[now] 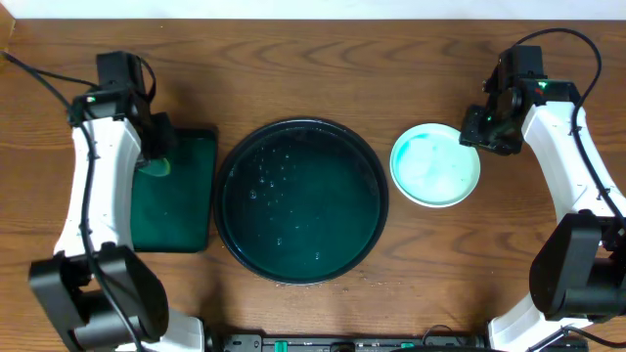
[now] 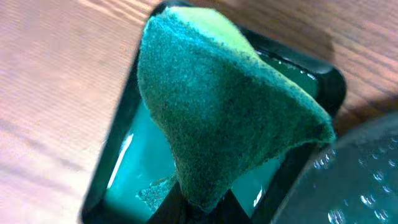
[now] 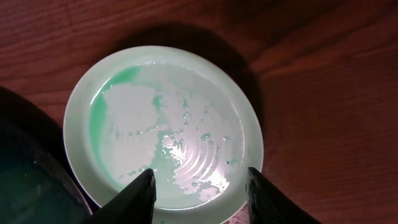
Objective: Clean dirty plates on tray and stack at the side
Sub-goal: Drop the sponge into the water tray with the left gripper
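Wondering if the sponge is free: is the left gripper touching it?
Touching. In the left wrist view the sponge is pinched at its lower end by the left gripper, over the rectangular tray.

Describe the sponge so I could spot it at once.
Find the big round tray mid-table. Left of it sits a smaller rectangular tray, and above that hangs the sponge, pinched in the left fingers. It is the only fuzzy, folded green thing.
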You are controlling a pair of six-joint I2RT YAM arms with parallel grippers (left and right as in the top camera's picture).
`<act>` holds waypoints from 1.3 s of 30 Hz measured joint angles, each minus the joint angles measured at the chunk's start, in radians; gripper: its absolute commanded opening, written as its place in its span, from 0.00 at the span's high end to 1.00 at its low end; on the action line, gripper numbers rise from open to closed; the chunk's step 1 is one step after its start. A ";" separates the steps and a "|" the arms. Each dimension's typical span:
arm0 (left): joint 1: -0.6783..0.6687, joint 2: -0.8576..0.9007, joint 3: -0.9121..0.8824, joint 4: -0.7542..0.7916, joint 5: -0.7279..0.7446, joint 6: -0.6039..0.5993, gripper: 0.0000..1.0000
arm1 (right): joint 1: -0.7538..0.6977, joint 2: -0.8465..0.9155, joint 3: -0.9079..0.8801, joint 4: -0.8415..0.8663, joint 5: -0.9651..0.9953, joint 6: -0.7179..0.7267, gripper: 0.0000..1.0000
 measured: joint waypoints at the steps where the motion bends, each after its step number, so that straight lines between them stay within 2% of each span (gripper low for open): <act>1: 0.000 0.012 -0.025 0.027 0.001 0.001 0.93 | 0.002 0.000 0.000 -0.001 0.000 0.000 0.57; 7: 0.000 0.112 -0.117 0.087 0.008 0.003 0.92 | 0.012 0.000 0.000 -0.002 -0.001 -0.001 0.57; 8: 0.000 0.127 -0.121 0.088 0.010 0.003 0.87 | 0.012 0.000 0.000 -0.002 -0.001 -0.003 0.57; 11: 0.000 0.171 -0.123 0.085 0.013 0.004 0.61 | 0.012 0.000 0.000 -0.004 0.000 -0.007 0.59; 12: 0.000 0.180 -0.124 0.082 0.016 0.003 0.43 | 0.013 0.000 0.000 -0.004 0.000 -0.007 0.59; 13: 0.000 0.186 -0.125 0.080 0.017 0.003 0.34 | 0.013 0.000 0.000 -0.004 -0.001 -0.008 0.59; 14: 0.000 0.187 -0.126 0.078 0.017 0.004 0.32 | 0.014 0.000 0.000 -0.005 0.000 -0.008 0.59; 22: 0.000 0.101 -0.122 -0.023 0.020 -0.003 0.28 | 0.017 -0.048 0.000 -0.002 0.000 -0.008 0.56; 33: 0.000 -0.279 -0.064 -0.038 0.023 -0.126 0.28 | 0.020 -0.370 0.001 -0.035 -0.001 -0.021 0.53; 34: 0.000 -0.290 -0.064 -0.038 0.023 -0.131 0.28 | 0.020 -0.403 0.002 -0.043 -0.001 -0.022 0.44; 35: 0.000 -0.296 -0.064 -0.039 0.023 -0.134 0.28 | 0.020 -0.439 0.002 -0.051 0.000 -0.020 0.27; 36: 0.000 -0.298 -0.064 -0.040 0.023 -0.137 0.28 | 0.020 -0.455 0.002 -0.054 0.001 -0.024 0.01; 39: 0.000 -0.297 -0.064 -0.040 0.023 -0.138 0.27 | 0.020 -0.538 0.003 -0.066 -0.001 -0.029 0.01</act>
